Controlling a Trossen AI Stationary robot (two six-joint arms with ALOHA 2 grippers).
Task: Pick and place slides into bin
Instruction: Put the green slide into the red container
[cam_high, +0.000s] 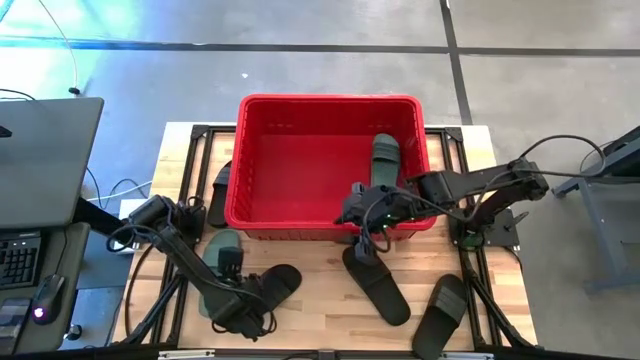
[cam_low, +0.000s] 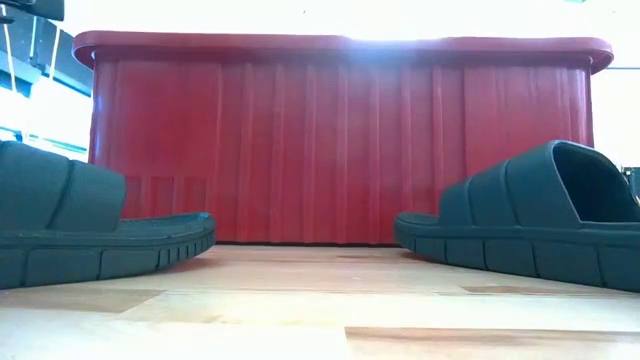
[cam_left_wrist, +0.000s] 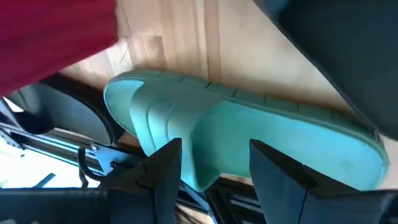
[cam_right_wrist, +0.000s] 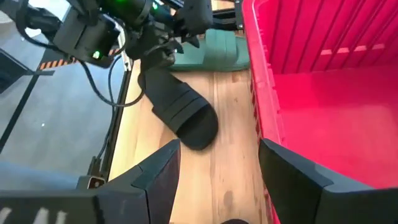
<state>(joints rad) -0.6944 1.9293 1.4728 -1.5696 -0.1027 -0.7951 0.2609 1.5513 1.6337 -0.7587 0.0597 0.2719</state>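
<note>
The red bin (cam_high: 330, 205) stands at the table's far middle, with one sage-green slide (cam_high: 386, 158) lying inside it. A second green slide (cam_left_wrist: 249, 137) lies on the table at the near left (cam_high: 218, 272). My left gripper (cam_left_wrist: 214, 180) is open, with its fingers above that slide near the strap. My right gripper (cam_right_wrist: 217, 186) is open and empty, above the table just in front of the bin's near wall (cam_high: 352, 212). Three black slides lie on the table: one (cam_high: 277, 284) beside the green one, one (cam_high: 377, 283) at the middle and one (cam_high: 440, 315) at the near right. My left gripper stands with its open fingers (cam_left_wrist: 165, 177) above the green slide near the strap, coming from above. The slide lies flat on the table. I cannot tell whether the fingers touch it.
Another black slide (cam_high: 220, 185) lies on the frame to the left of the bin. In the low view two black slides (cam_low: 90, 225) (cam_low: 530, 225) lie in front of the bin's ribbed wall (cam_low: 340, 140). Bare wood (cam_high: 320, 320) shows at the near middle.
</note>
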